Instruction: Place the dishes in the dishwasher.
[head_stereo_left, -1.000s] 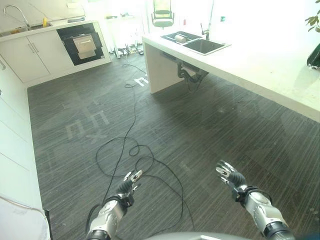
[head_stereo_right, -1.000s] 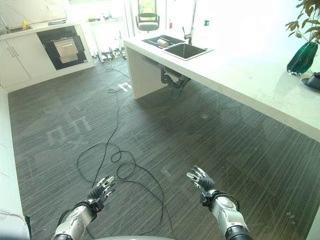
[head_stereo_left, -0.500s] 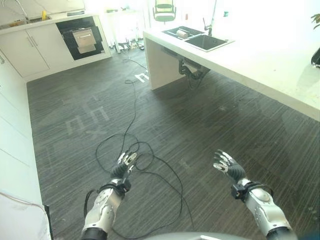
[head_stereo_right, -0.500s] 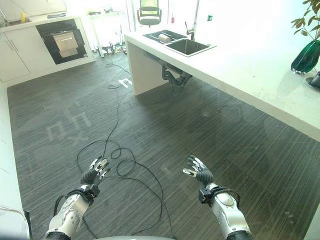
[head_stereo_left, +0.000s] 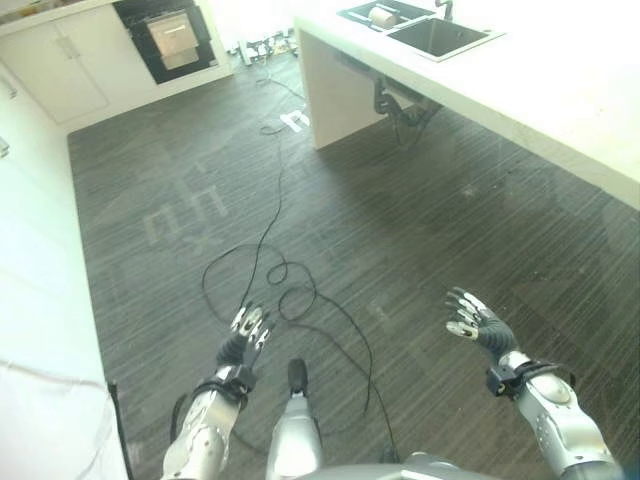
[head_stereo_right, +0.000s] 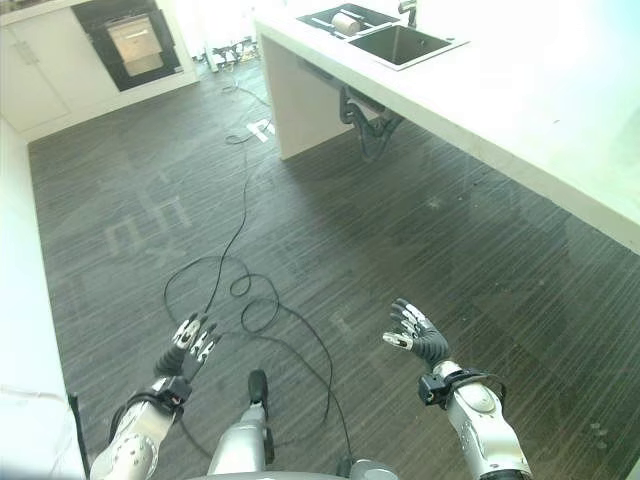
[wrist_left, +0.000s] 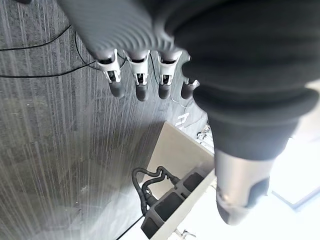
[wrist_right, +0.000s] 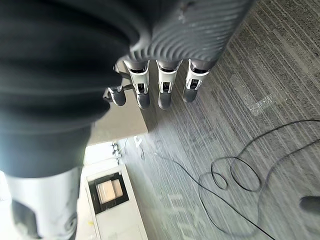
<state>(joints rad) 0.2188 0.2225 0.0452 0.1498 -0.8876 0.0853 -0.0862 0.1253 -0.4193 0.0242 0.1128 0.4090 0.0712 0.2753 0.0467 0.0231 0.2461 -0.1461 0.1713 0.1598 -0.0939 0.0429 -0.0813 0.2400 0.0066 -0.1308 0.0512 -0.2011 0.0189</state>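
Note:
A black-fronted appliance with a pale panel in its opening stands in the white cabinet row at the far end of the room. A pale round item lies in the left basin of the sink on the island counter. My left hand hovers over the dark floor, open with straight fingers and nothing in it. My right hand hangs over the floor too, open with spread fingers and holding nothing. Both hands are far from the sink and the appliance.
A long white island counter runs along the right, with drain pipes under the sink. White cabinets line the left side and the far wall. Dark striped floor lies between them.
The whole picture has shifted, so the camera has moved forward and tilted down. Both hands have stayed open and have sunk slightly in front of me.

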